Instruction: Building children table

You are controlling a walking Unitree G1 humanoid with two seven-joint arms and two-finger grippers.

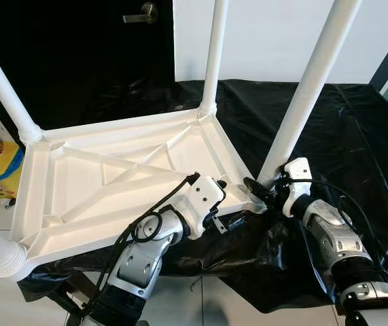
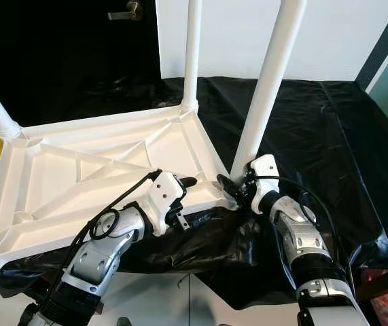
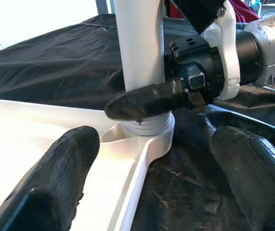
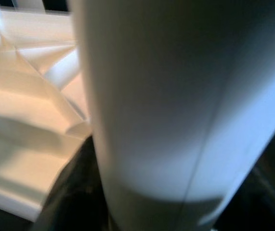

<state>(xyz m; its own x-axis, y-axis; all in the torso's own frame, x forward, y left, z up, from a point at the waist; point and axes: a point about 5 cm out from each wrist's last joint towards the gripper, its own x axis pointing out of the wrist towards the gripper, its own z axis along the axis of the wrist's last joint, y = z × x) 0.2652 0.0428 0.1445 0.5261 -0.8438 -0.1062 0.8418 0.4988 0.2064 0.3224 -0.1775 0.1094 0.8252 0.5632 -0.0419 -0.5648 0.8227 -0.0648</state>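
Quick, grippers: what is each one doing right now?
Left gripper: open, straddling the edge of the upturned white tabletop, holding nothing.
Right gripper: shut on the near-right table leg just above its socket.

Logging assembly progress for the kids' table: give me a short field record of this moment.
tabletop: white tabletop upside down on black sheet
legs fitted: four, at the corners
leg in work: near-right leg
right tool: right tool shut on that leg's base, at the socket
left tool: left tool open, straddling the tabletop's edge beside that corner
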